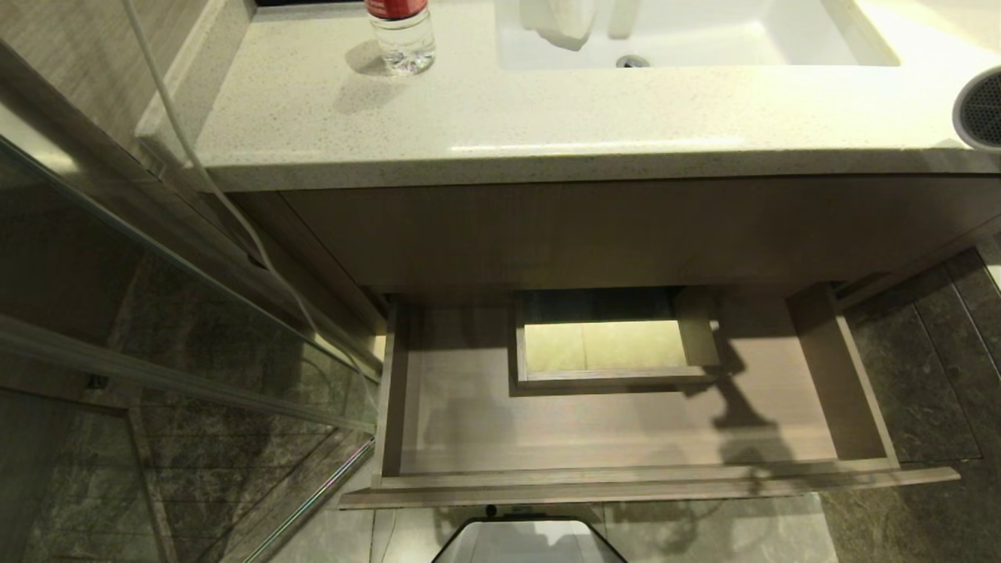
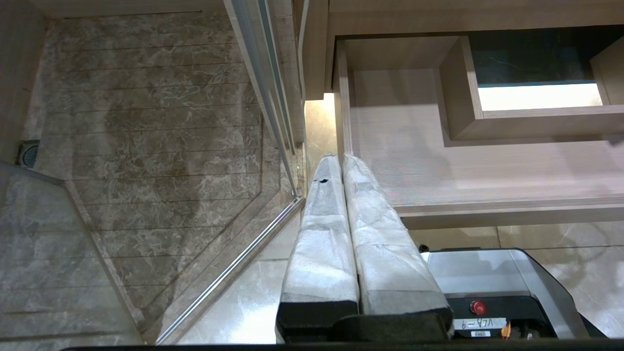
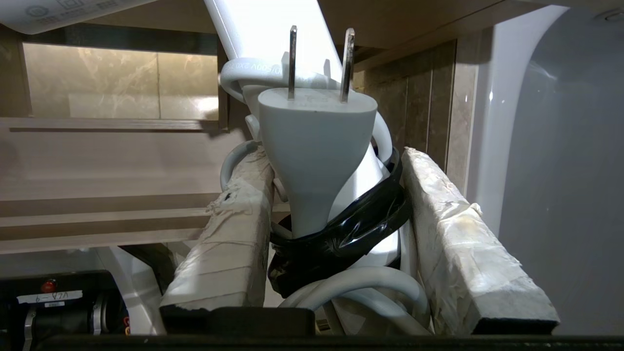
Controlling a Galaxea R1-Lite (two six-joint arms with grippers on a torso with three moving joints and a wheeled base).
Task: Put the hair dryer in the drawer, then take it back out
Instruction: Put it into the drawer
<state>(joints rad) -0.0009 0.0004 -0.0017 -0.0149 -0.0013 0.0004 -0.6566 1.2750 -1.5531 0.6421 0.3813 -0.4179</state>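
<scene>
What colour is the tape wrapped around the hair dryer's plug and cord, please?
Black tape, clearest in the right wrist view.

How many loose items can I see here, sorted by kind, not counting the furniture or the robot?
Hair dryer, with its plug and cord clamped in the right gripper: 1
Clear bottle with a red label, on the countertop: 1
Items lying inside the open drawer: 0
Total: 2
</scene>
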